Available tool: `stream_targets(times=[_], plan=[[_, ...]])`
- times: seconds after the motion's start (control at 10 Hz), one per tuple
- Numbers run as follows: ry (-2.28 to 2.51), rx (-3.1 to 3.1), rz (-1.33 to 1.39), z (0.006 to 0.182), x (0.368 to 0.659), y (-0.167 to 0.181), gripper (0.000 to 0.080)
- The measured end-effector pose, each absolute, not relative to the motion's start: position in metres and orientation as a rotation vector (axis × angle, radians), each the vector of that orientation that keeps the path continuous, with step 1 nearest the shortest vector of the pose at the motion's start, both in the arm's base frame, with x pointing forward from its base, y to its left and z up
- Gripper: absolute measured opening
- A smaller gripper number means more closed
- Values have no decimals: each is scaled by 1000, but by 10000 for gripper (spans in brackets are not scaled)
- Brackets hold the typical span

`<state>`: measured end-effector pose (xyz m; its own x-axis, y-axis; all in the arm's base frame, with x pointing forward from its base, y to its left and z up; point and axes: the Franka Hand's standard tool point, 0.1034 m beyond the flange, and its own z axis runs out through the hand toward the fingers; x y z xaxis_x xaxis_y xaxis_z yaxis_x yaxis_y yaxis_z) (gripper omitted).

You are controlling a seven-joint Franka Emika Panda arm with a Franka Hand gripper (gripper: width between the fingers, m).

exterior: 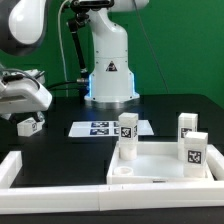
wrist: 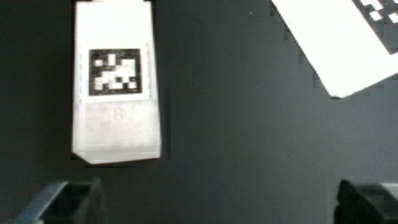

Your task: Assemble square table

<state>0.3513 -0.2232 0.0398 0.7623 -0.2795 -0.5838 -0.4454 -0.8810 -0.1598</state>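
The white square tabletop (exterior: 160,165) lies at the exterior view's right with its raised rim up. Three white tagged legs stand upright on it: one at a far corner (exterior: 127,128), one at the far right (exterior: 188,125), one at the near right (exterior: 197,150). A fourth leg (exterior: 28,125) lies flat on the black table at the left. My gripper (exterior: 30,110) hovers just above it. In the wrist view the leg (wrist: 116,85) lies ahead of my open, empty gripper (wrist: 217,205). Both fingertips (wrist: 71,205) are apart from the leg.
The marker board (exterior: 105,128) lies in front of the robot base (exterior: 110,70); its corner shows in the wrist view (wrist: 347,40). White barrier strips (exterior: 12,168) run along the front left and near edge of the table.
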Motion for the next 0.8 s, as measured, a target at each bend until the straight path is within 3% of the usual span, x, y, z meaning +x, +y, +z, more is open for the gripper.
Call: stream_targets(times=[0.5, 0.8], plan=[[589, -2649, 876, 31, 326, -243, 648], [680, -2570, 984, 18, 307, -230, 648]])
